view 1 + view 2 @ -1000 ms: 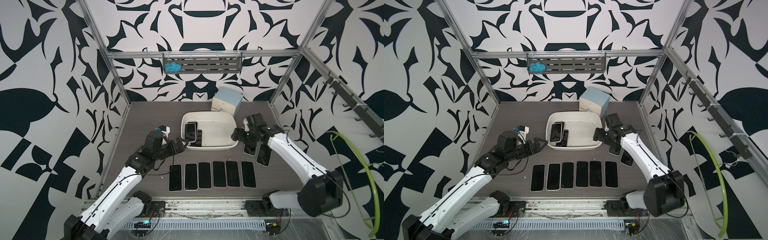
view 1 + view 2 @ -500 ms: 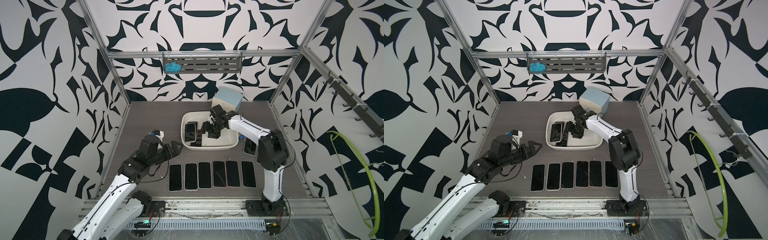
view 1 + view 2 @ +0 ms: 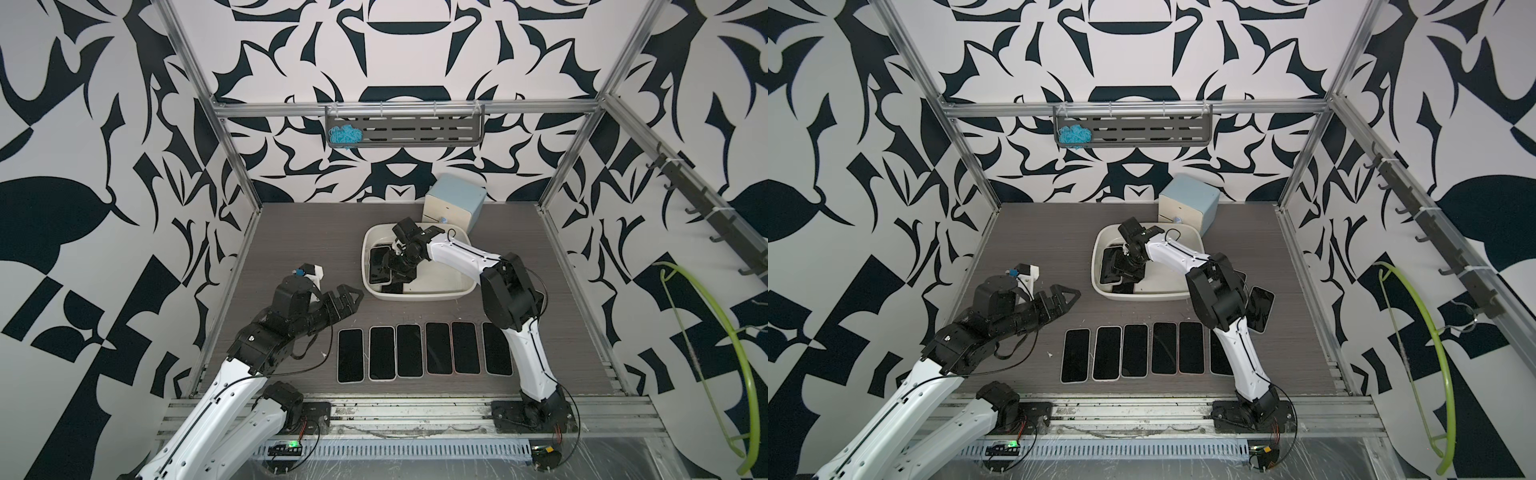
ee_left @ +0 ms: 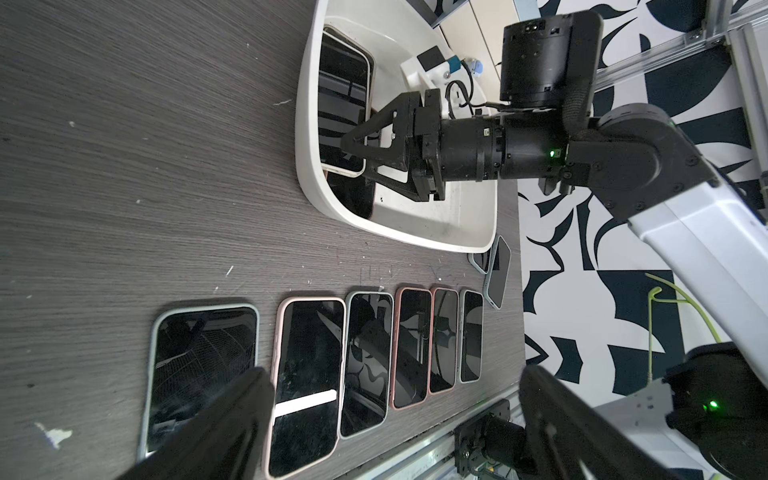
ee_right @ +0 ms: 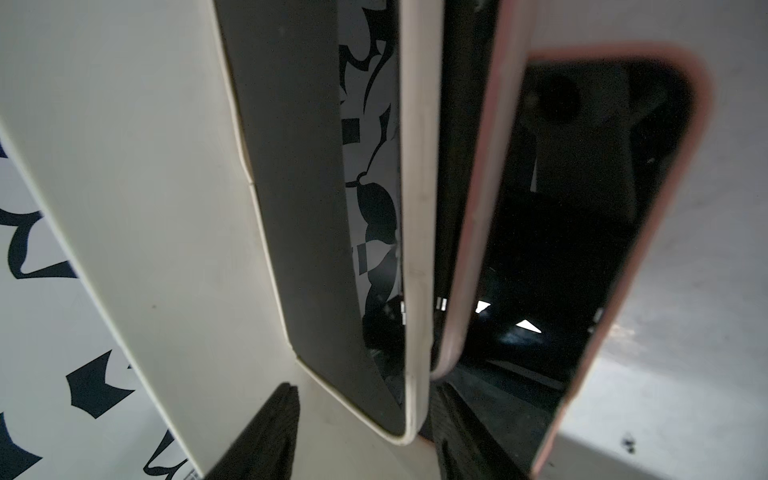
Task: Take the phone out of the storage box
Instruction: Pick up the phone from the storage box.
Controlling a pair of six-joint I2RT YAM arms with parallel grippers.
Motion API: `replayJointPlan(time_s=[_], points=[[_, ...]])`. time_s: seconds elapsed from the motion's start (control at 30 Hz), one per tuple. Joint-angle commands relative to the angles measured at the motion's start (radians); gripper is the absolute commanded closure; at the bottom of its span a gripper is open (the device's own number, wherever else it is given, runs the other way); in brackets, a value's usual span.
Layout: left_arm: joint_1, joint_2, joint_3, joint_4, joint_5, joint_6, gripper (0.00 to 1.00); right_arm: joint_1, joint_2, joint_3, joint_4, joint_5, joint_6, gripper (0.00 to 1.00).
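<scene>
The left gripper (image 3: 352, 298) hovers spread over the table, left of the storage box (image 3: 415, 296). A cream-cased phone (image 5: 316, 187) leans on the box's left wall. The right gripper (image 4: 355, 158) straddles its edge, jaws apart, not yet pinching. It should close squarely, then lift straight, clear of the neighbouring pink-cased phone (image 5: 582, 228).

Tight in here: my right gripper (image 3: 392, 269) sits low in the storage box (image 3: 419, 296), hemmed by the cream-cased phone (image 5: 411, 249) leaning on the box's wall and the pink-cased phone (image 5: 582, 199) just beside it. The box's other half is bare floor. Behind stands the blue-topped cabinet (image 3: 455, 203); out front a row of phones (image 3: 424, 351) lines the table (image 3: 299, 232), a bare strip between.
</scene>
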Motion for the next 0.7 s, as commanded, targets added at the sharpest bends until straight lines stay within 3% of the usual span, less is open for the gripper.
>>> replayJointPlan(time_s=[0.0,0.43,0.67], points=[[-0.001,0.015,-0.002,-0.032,-0.003,0.022,0.0,0.003,-0.018,0.039,0.022,0.009,0.025,0.48],[0.012,0.069,0.028,-0.063,0.014,0.078,0.0,0.004,0.023,0.042,0.166,-0.002,0.087,0.57],[0.021,0.108,0.05,-0.067,0.022,0.093,0.0,0.005,-0.03,-0.088,0.454,-0.017,0.139,0.59]])
